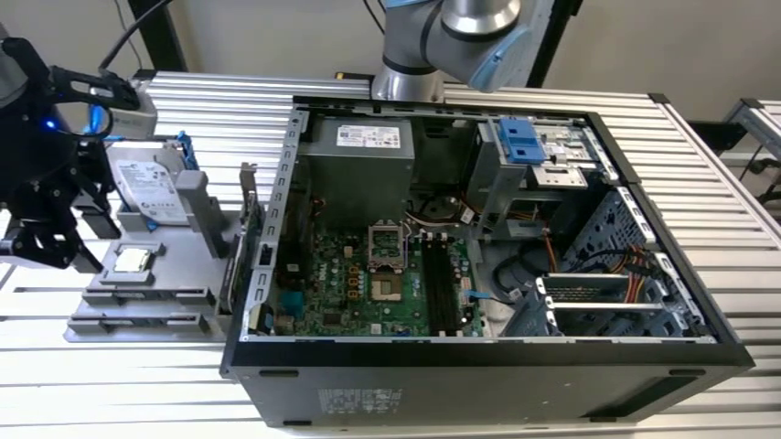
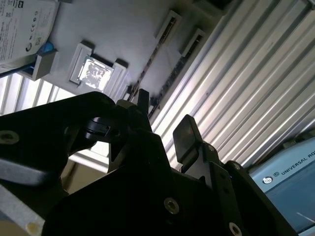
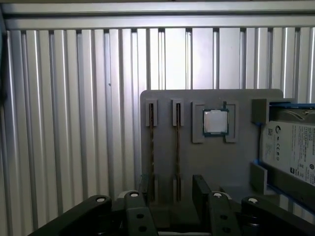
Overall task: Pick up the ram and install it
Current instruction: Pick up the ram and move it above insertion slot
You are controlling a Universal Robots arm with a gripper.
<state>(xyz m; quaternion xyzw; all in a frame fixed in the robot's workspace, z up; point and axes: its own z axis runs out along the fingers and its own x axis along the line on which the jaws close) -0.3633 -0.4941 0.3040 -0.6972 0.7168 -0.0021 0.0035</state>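
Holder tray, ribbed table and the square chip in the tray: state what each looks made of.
The holder tray is likely plastic: matte, uniform grey, with moulded slot blocks. The table is likely aluminium: silvery slats with bright streaked reflections. The square chip apparently has a metal lid: smooth, with a dull silver sheen.

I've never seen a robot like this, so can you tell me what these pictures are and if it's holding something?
It is a robot arm with a two-fingered gripper. One picture comes from a camera off the arm; two come from cameras riding by its wrist. On the table sit an open computer and a grey tray. The tray holds two thin ram sticks on edge, a chip and a drive. The gripper is open near the tray, holding nothing.
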